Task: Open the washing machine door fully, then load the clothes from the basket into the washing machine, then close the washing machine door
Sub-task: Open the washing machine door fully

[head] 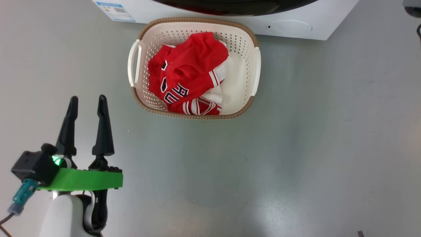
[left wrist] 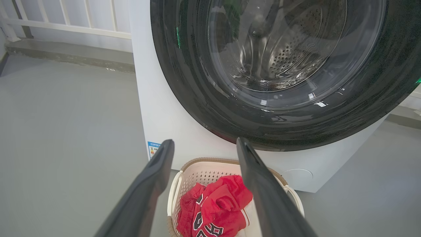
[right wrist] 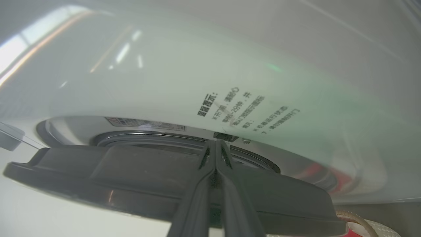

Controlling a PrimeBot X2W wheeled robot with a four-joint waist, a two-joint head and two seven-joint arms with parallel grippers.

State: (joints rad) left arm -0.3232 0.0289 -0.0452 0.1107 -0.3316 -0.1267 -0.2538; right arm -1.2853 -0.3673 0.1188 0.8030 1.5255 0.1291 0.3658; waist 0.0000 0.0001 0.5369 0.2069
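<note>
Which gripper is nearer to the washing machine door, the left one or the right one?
Right. The right gripper, shut, has its tips at the door rim. The left gripper, open, hangs over the floor beside the basket, well back from the door.

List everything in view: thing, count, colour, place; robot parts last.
Boxy front-loading washing machine: one, white, behind basket.
Round glossy door, clear glass centre: one, black, machine's front.
Perforated plastic basket, brown woven-look rim: one, cream, on floor.
Crumpled sports jersey: one, red with white stripes, in basket.
Plain cloth: some, white, in basket beside jersey.
Sticker: one, blue, machine's lower corner.
Floor: one, grey, around basket.
Barred railing: one, white, beside machine.
Left gripper: one, dark, open, left of basket.
Right gripper: one, dark, shut, at door's edge.
</note>
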